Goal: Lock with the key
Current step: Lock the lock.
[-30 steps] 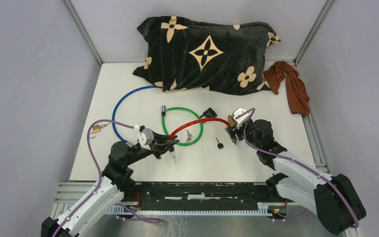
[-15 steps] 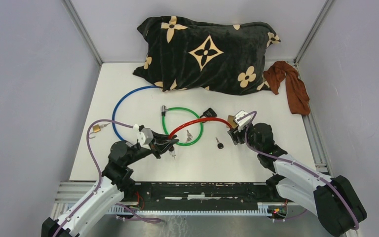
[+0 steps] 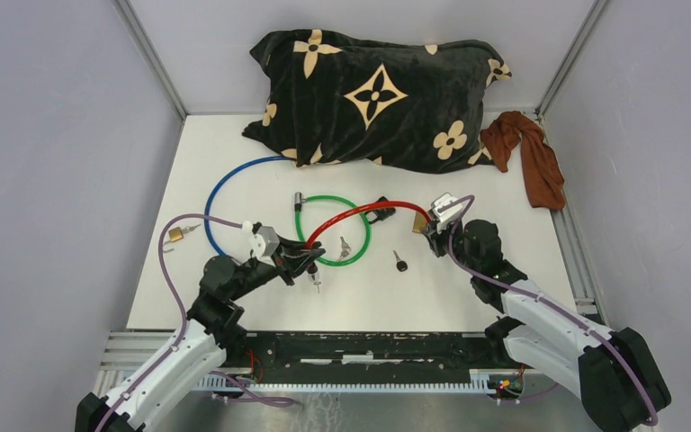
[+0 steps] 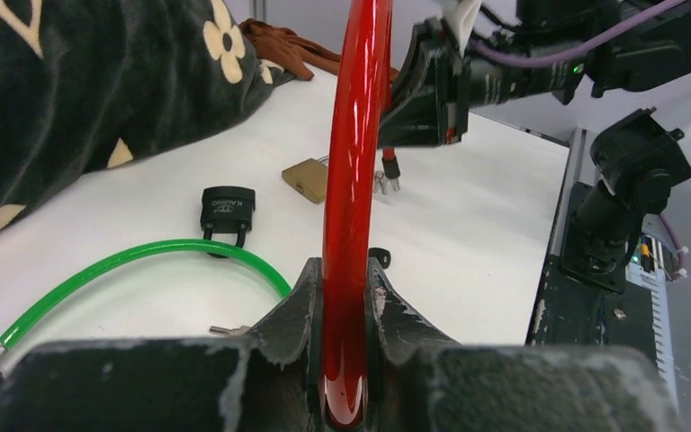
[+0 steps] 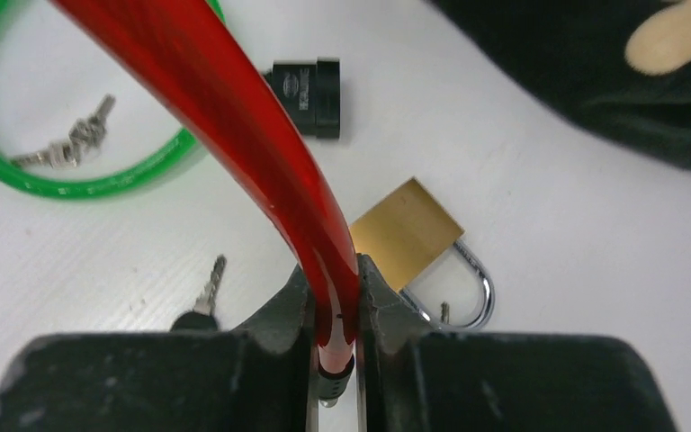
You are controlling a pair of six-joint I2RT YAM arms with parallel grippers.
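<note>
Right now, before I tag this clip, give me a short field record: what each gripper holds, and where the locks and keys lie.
left gripper: shut on red cable
right gripper: shut on the red cable's far end
red cable: arched between both grippers
brass padlock: on the table, beside right gripper
black padlock: on the table, by green cable
key bunch: inside the green loop
black-headed key: loose on the table
keys held: none
</note>
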